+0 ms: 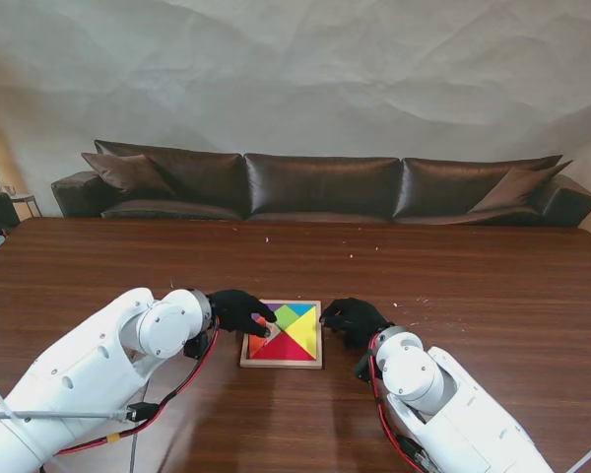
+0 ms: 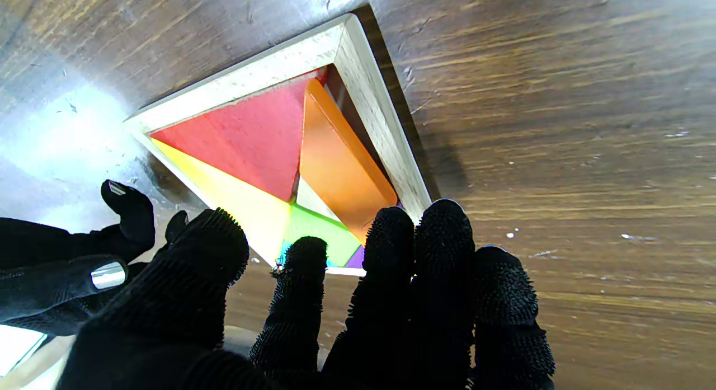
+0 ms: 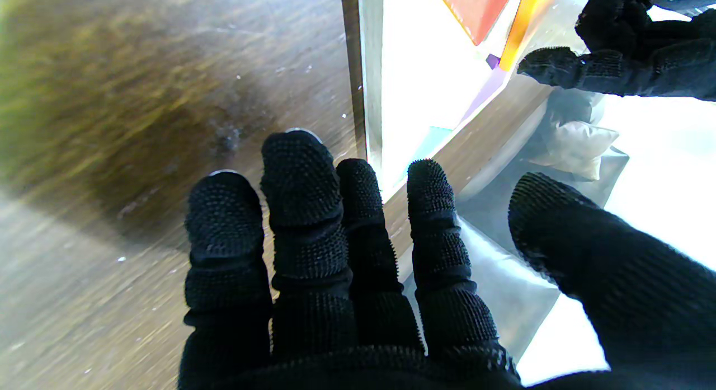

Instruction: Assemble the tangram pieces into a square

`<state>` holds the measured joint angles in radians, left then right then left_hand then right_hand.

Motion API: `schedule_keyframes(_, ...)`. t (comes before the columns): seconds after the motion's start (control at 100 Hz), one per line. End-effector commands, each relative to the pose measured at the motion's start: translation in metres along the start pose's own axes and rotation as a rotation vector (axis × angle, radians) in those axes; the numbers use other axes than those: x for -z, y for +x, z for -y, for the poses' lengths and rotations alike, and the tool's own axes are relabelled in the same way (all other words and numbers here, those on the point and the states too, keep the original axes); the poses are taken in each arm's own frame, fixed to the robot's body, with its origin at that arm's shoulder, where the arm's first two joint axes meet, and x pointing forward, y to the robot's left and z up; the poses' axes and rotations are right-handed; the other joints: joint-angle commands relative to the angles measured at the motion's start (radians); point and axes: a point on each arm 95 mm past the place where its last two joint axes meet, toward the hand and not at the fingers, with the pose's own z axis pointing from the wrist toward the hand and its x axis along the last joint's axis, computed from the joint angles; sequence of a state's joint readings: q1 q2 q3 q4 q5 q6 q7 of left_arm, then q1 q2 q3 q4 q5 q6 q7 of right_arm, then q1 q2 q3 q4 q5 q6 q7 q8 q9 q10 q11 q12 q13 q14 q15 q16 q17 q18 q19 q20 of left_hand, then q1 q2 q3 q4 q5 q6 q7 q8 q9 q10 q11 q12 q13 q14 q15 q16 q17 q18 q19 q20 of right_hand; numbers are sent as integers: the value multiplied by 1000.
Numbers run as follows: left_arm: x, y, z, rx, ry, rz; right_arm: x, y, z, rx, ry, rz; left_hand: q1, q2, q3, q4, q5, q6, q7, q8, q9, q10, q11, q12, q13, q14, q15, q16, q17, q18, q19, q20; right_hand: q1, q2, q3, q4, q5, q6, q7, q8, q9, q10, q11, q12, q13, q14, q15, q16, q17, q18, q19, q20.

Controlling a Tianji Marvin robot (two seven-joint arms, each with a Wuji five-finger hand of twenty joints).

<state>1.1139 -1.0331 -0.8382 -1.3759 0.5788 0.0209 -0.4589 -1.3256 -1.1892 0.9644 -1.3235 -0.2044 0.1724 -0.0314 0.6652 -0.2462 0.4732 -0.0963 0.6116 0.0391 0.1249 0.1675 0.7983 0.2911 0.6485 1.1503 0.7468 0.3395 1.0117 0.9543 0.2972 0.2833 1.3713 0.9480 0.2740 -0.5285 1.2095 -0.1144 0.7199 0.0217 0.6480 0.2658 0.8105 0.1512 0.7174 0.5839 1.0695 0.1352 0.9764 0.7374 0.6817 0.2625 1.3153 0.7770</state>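
We see the wooden tray of tangram pieces sitting near the middle of the desk, closer to our edge than to the far one, with our two black-gloved hands at either side of it. Our left hand lies over the tray's left rim, fingers extended and loosely spread, fingertips resting on or just above the orange piece along that side; it grips nothing that we can see, though contact is hard to judge. Our right hand sits just beside the tray's right rim, fingers straight and slightly apart, holding nothing. Inside the tray the red piece, yellow piece and green piece lie flat and fitted together, while the orange piece appears tilted, one edge raised, with a bare pale gap beside it. In the right wrist view glare washes out most of the tray, so only slivers of colour show. The left hand covers the tray's far-left corner in the stand view, and the purple piece is barely visible there.
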Motion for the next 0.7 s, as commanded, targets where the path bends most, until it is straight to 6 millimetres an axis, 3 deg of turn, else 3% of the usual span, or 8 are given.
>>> schedule_keyframes(0.0, 3, -1, 1, -4, -17, 7, 0, 2, 5, -4, 20, -5, 6, 39, -11, 45, 2, -25, 13, -5, 3, 1, 18, 6, 13, 9, 38, -3, -2, -20, 19, -4, -7, 12, -22, 21, -19, 4, 11, -5, -27, 17, 16, -13, -22, 6, 16, -5, -143, 10, 35, 29)
schedule_keyframes(0.11, 4, -4, 0, -3, -26, 14, 0, 2, 5, -3, 19, -5, 7, 38, -10, 45, 26, -27, 34, 4, 3, 1, 17, 6, 13, 12, 38, -3, -2, -19, 19, -4, -7, 13, -22, 21, -18, 4, 11, -5, -26, 18, 16, -13, -22, 6, 16, -5, -143, 10, 35, 29)
schedule_keyframes(0.36, -6, 0, -4, 29, -56, -22, 0, 2, 5, -6, 18, -3, 6, 42, -11, 44, -2, -43, 20, -2, -7, 1, 13, 6, 3, 9, 34, -3, -13, -25, 13, -5, -7, 12, -22, 21, -18, 4, 11, -5, -26, 20, 16, -13, -22, 6, 16, -5, -143, 11, 35, 29)
schedule_keyframes(0.69, -10, 4, -5, 6, -92, -18, 0, 1, 4, -11, 15, 0, 2, 44, -20, 45, 64, -35, 63, 25, -3, -8, 28, 16, 9, 3, 41, 0, -8, -23, 16, -2, -7, 12, -22, 21, -18, 4, 11, -6, -27, 19, 16, -13, -23, 6, 16, -5, -144, 11, 35, 29)
